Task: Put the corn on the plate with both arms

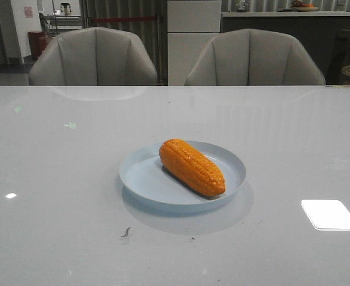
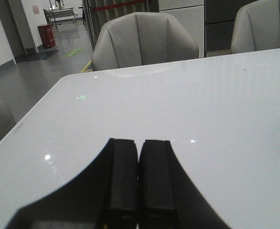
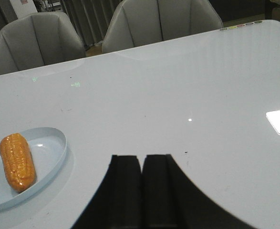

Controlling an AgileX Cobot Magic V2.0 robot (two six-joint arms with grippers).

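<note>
Looking at the wrist cams first: the left gripper (image 2: 139, 181) has its two black fingers pressed flat together, nothing between them, just hanging over bare white table (image 2: 187, 105). Same deal with the right gripper (image 3: 142, 191), jaws closed tight and empty, sitting above the tabletop well apart from the food.

Off to the side of that right gripper you can see the corn (image 3: 16, 162) lying on the plate (image 3: 49, 152). From the front cam it's clearer: the orange corn (image 1: 192, 167) rests on its side inside the pale blue plate (image 1: 145, 179), angled diagonally, its fat end toward the far rim and its other end just reaching the near rim. The plate sits roughly mid-table. Neither arm shows up in the front view.

Two grey chairs (image 1: 94, 56) are pulled up at the far edge.
</note>
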